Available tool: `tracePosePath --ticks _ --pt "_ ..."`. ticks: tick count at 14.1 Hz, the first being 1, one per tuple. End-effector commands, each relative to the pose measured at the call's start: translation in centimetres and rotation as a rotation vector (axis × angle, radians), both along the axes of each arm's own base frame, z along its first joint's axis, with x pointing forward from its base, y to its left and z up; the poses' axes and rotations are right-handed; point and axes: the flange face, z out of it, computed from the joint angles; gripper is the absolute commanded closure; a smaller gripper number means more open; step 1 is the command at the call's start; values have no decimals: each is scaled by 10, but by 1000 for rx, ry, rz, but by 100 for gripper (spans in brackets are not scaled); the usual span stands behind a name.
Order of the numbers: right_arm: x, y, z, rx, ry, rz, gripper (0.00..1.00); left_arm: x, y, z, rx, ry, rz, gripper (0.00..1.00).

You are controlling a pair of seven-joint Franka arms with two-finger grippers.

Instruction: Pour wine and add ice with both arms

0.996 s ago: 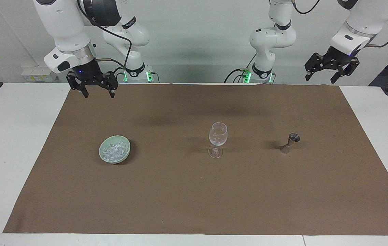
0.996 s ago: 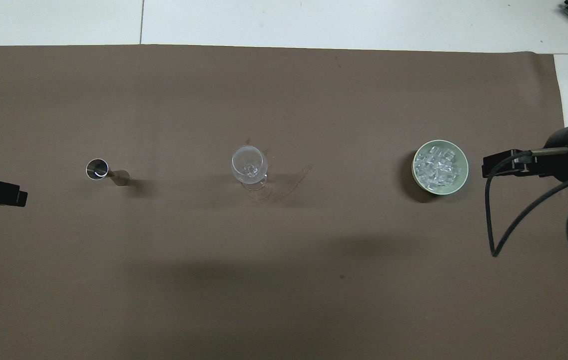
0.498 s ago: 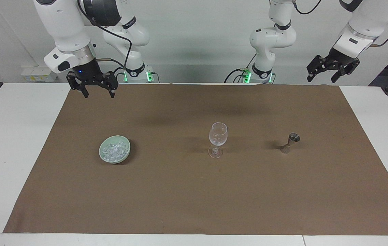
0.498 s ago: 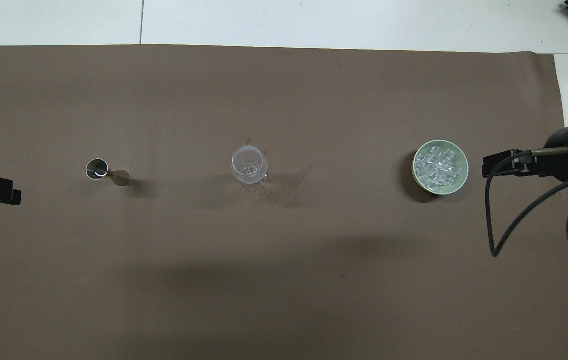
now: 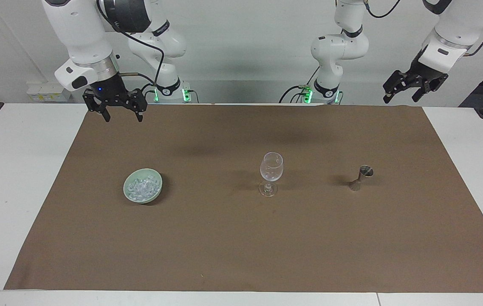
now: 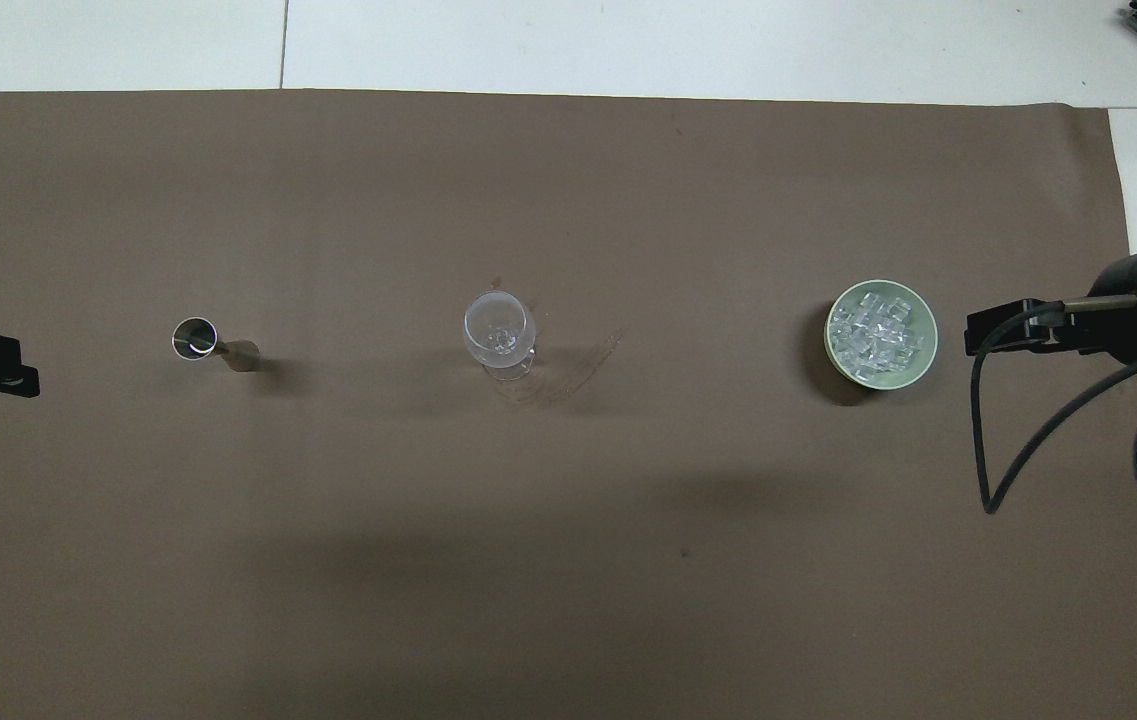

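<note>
The right gripper [image 5: 121, 111] hangs in the air over the brown mat, near the green bowl. Its fingers are apart and hold nothing. The green bowl [image 5: 127, 190] sits on the mat toward the right arm's end, about as far from the robots as the spot under that gripper. The ice [image 5: 142, 187] is piled in it. The glass [image 5: 271, 172] stands upright mid-mat, beside the bowl. The little metal cup [image 5: 362, 177] stands upright beside the glass, toward the left arm's end. The left gripper [image 5: 407, 92] hangs high above that end, fingers apart and empty. The right arm looks closer to the ice, and the left arm closer to the metal cup.
</note>
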Motion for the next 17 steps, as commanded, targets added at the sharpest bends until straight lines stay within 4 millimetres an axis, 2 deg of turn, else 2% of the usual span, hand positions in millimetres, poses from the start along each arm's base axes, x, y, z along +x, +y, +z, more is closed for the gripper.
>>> tracePosePath --ticks 1,4,7,11,14,17 --pt "1 -2 -1 1 1 -21 0 4 3 -19 -27 20 180 0" --pt "1 -2 -1 1 1 -23 0 13 16 -45 -110 94 363 0" --pt "1 -2 -1 1 1 -23 0 26 46 -69 -218 165 525 0" --pt "1 -2 -1 1 1 -23 0 46 58 -98 -290 213 683 0" --pt "1 -2 -1 1 1 -23 0 62 81 -131 -372 293 851 0" --pt "1 -2 -1 1 1 -23 0 71 119 -169 -485 382 992 0"
